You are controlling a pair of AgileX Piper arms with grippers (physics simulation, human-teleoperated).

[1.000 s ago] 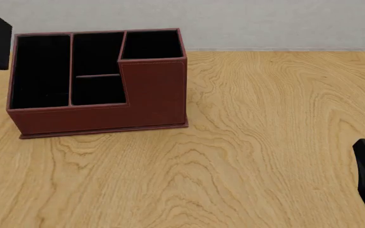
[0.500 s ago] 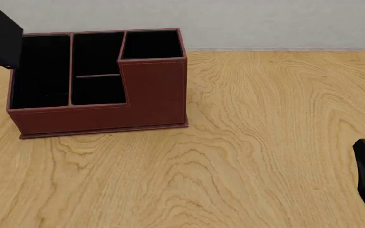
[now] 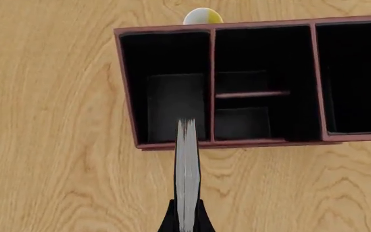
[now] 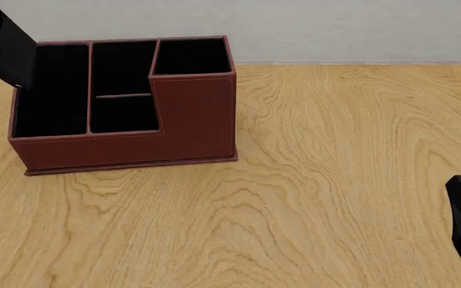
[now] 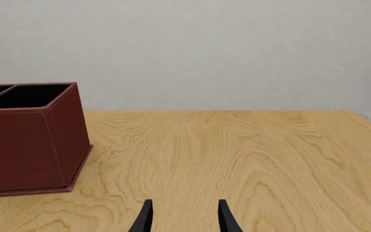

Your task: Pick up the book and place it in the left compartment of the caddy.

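The left claw [image 3: 187, 223] is clamped on the book [image 3: 187, 169], lifted above the left compartment [image 3: 172, 101]; lowering and release remain; right claw [image 5: 182, 216] apart, idle

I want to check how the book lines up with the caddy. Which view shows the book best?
The left wrist view: the book appears edge-on, clamped in the left end effector, its grey page edge pointing toward the left compartment. The front view shows only a black slab at the caddy's left end. The right wrist view doesn't show it.
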